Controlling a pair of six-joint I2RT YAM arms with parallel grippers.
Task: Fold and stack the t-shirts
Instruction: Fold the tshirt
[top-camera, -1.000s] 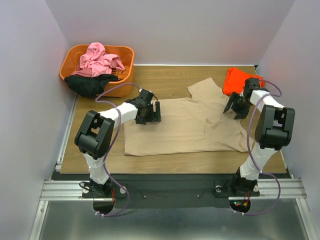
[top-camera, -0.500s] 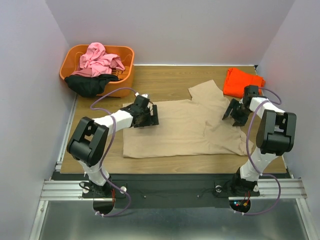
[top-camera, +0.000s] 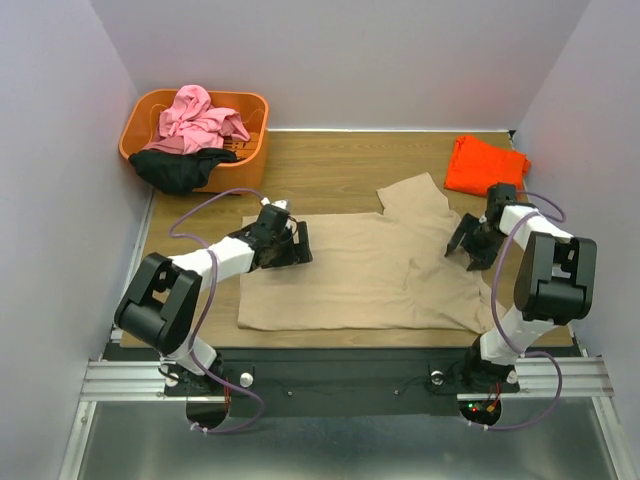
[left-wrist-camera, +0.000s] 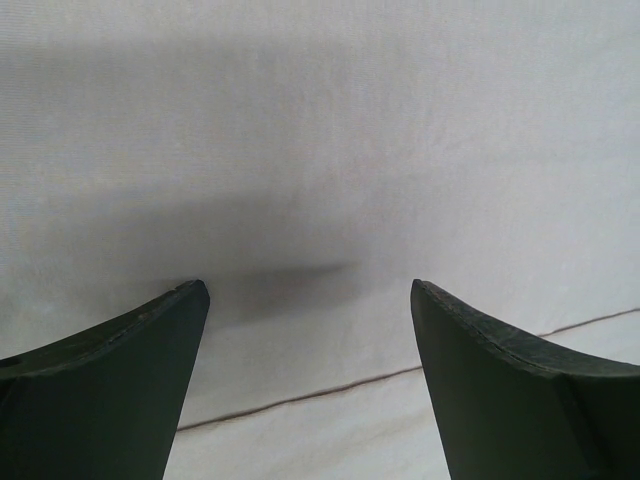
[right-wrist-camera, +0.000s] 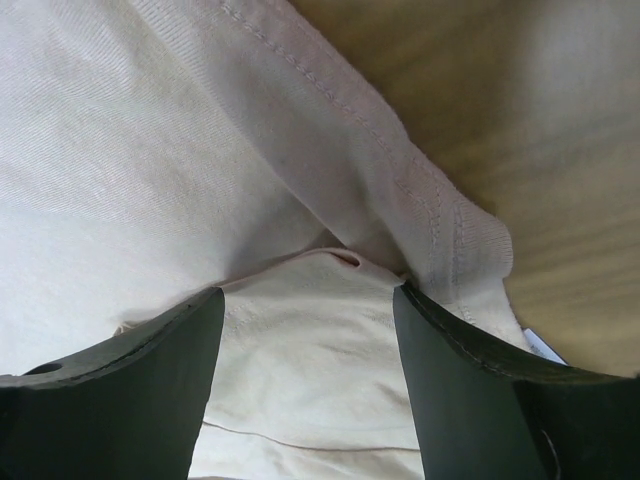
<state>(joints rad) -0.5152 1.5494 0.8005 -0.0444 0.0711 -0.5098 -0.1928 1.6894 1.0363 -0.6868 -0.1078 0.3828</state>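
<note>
The tan t-shirt (top-camera: 360, 272) lies spread flat in the middle of the table, one sleeve pointing to the back. My left gripper (top-camera: 288, 246) is open and rests low on its left part; in the left wrist view (left-wrist-camera: 310, 285) only smooth tan cloth (left-wrist-camera: 330, 150) with a thin seam lies between the fingers. My right gripper (top-camera: 467, 240) is open on the shirt's right part; in the right wrist view (right-wrist-camera: 308, 290) a stitched hem fold (right-wrist-camera: 400, 190) lies just ahead of it. The orange-red t-shirt (top-camera: 485, 164) lies folded at the back right. The pink t-shirt (top-camera: 200, 118) and the black t-shirt (top-camera: 180, 168) are in the basket.
The orange plastic basket (top-camera: 252, 104) stands at the back left corner, the black shirt hanging over its front rim. White walls close in the left, back and right sides. Bare wood table (top-camera: 330, 170) shows behind the tan shirt.
Both grippers have drawn back toward the near edge. The tan shirt has slid nearer with them and lies flatter; its near edge is closer to the table's front.
</note>
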